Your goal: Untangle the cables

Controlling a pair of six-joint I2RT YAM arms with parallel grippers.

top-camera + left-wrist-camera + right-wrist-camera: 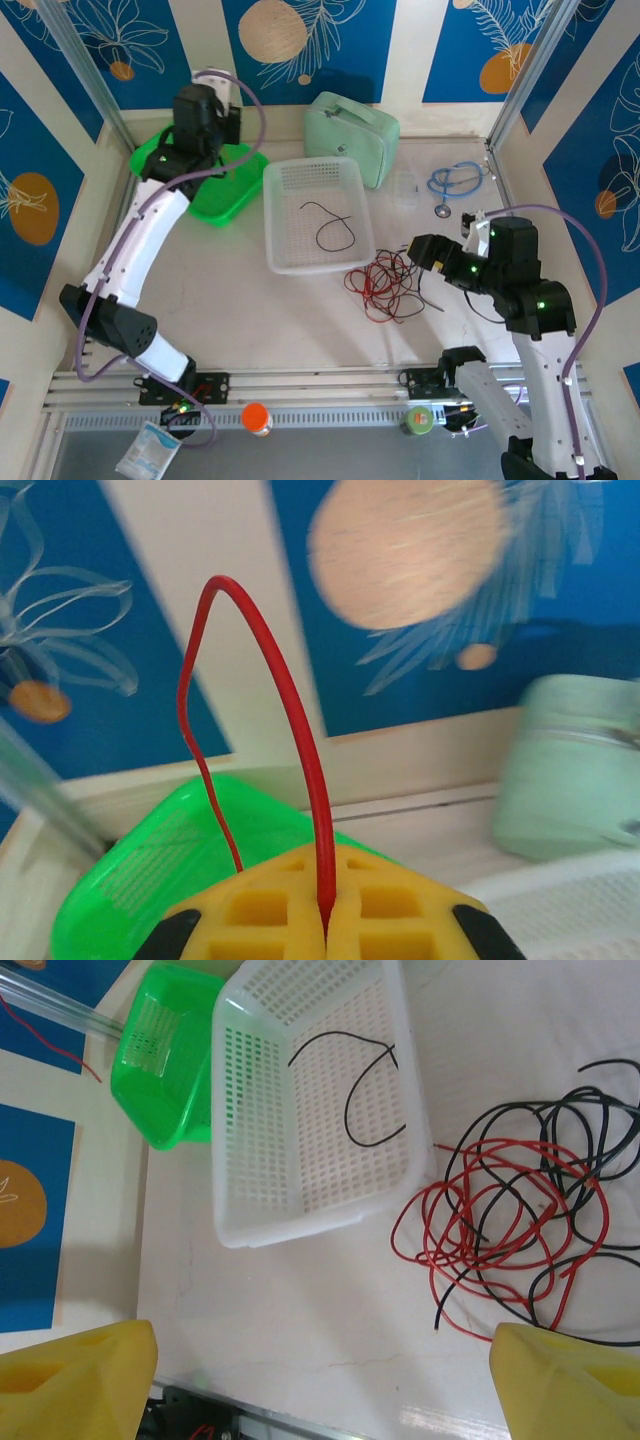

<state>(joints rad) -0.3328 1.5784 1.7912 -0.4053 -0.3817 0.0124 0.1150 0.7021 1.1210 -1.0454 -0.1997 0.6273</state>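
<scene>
A white mesh basket [300, 182] is sitting mid-table, a green basket [235, 195] lying just left of it, a mint-green zip case [352, 125] standing behind, a blue stethoscope [442, 210] resting far right

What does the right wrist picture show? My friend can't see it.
A tangle of red and black wires lies on the table beside a white basket holding one black wire. A green basket sits beyond it, and the right gripper is open below.
</scene>
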